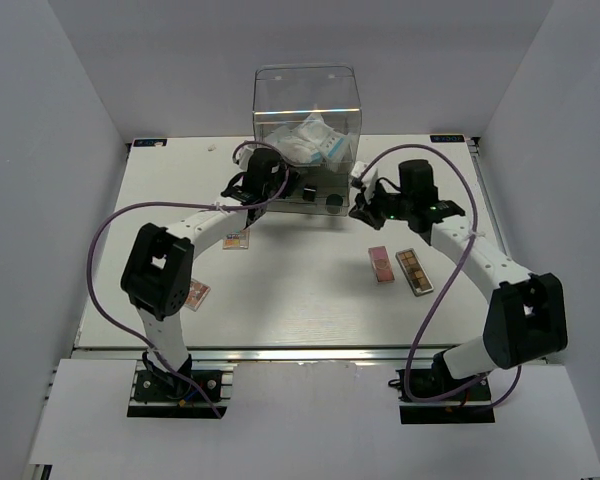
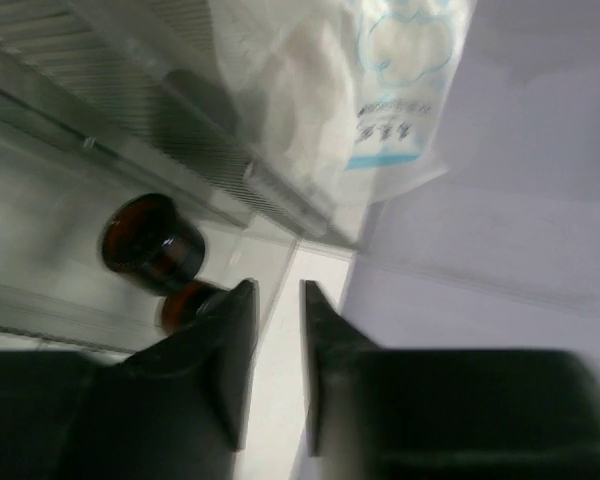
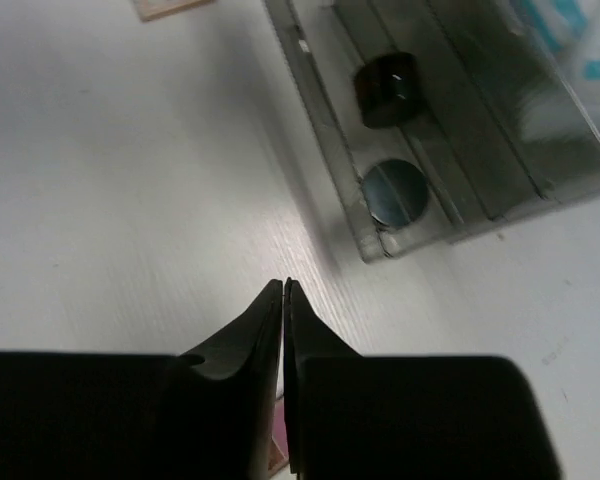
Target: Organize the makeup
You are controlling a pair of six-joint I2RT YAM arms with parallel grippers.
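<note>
Upper centre, the left gripper (image 2: 277,300), slightly apart and empty, and right gripper (image 3: 283,292), pinched together, flank the clear box (image 1: 307,95), probably to work its drawer (image 3: 325,140).

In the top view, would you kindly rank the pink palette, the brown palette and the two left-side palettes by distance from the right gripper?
From the right gripper:
1. pink palette, just nearward of it.
2. brown palette, right of the pink one.
3. centre-left palette, well off to the left.
4. far-left palette, farther left and nearward.
</note>
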